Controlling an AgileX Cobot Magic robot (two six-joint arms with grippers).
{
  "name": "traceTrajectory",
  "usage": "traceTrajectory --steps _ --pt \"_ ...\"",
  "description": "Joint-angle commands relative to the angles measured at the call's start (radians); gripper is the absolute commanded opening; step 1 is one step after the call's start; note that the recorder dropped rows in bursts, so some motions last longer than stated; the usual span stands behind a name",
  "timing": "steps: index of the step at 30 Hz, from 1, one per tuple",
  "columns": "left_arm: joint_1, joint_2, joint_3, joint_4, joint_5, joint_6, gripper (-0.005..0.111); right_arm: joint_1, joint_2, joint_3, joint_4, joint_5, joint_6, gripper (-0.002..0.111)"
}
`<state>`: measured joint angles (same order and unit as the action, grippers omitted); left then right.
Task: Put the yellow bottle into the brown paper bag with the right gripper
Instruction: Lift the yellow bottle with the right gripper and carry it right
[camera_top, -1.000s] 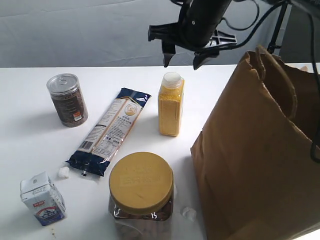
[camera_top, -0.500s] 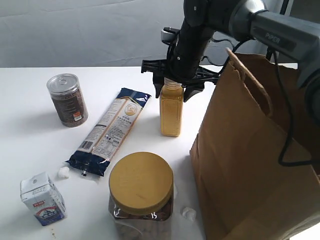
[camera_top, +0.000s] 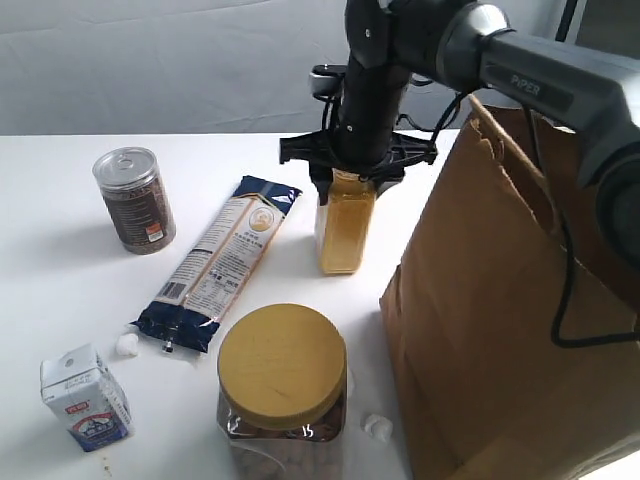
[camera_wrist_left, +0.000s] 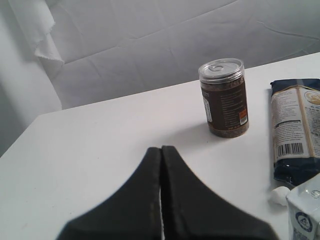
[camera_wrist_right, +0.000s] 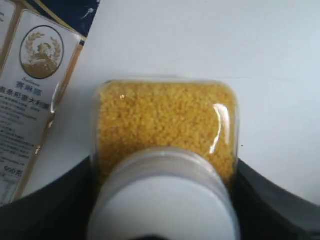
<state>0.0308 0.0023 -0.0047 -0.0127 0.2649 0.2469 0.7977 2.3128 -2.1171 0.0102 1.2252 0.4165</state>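
Descent since the earlier frame: right gripper (camera_top: 352, 178) lower, straddling yellow bottle (camera_top: 343, 232), cap hidden; arm reaching down from 12 o'clock. Yellow bottle on tabletop (camera_top: 60, 200), at 9 o'clock of brown paper bag (camera_top: 510, 330). Left gripper (camera_wrist_left: 161, 195) pressed closed, empty. Black fingers (camera_wrist_right: 265, 215) flanking yellow bottle; clamped or not, cannot tell.

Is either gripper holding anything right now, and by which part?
The right gripper clamps the slim clear bottle of yellow grains at its shoulders, just below the white cap. The left gripper is shut on nothing.
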Motion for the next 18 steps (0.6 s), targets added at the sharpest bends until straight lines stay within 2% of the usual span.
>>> traceTrajectory --steps 1,6,18 --pt "0.000 -0.002 0.005 0.000 -0.006 -0.007 0.000 0.082 -0.133 -0.007 -0.037 -0.122 -0.079 0.000" --pt "0.000 -0.002 0.005 0.000 -0.006 -0.007 0.000 0.146 -0.267 -0.007 -0.115 -0.135 -0.102 0.000" --pt "0.000 -0.002 0.005 0.000 -0.006 -0.007 0.000 0.146 -0.595 -0.007 -0.273 -0.004 -0.132 0.000"
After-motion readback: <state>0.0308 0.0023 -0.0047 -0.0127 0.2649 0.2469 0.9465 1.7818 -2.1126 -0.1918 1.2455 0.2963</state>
